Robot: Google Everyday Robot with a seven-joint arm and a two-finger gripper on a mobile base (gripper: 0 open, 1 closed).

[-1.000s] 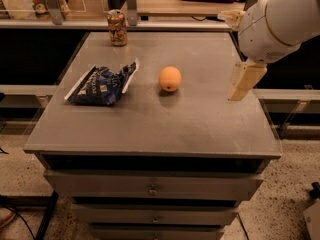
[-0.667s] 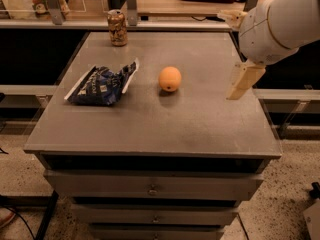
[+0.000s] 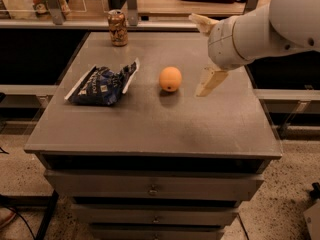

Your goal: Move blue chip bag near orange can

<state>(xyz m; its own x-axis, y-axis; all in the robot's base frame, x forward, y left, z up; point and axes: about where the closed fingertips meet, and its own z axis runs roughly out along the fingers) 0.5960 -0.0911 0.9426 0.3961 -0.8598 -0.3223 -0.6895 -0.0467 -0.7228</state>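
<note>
The blue chip bag (image 3: 102, 79) lies flat and crumpled on the left part of the grey cabinet top (image 3: 150, 129). The orange can (image 3: 118, 27) stands upright at the back edge, left of centre, a short way behind the bag and apart from it. My gripper (image 3: 195, 55) hangs above the right part of the top, to the right of a round orange fruit (image 3: 170, 78). It is open and empty, with one tan finger (image 3: 210, 81) pointing down at the surface and the other finger (image 3: 201, 22) higher up. It is well to the right of the bag.
The cabinet has drawers (image 3: 150, 188) below its front edge. Behind it runs a wooden counter (image 3: 165, 1) with metal posts and some items. The fruit lies between the bag and my gripper.
My arm and gripper have moved left, from over the right edge toward the orange fruit. The bag, the can and the fruit have not moved.
</note>
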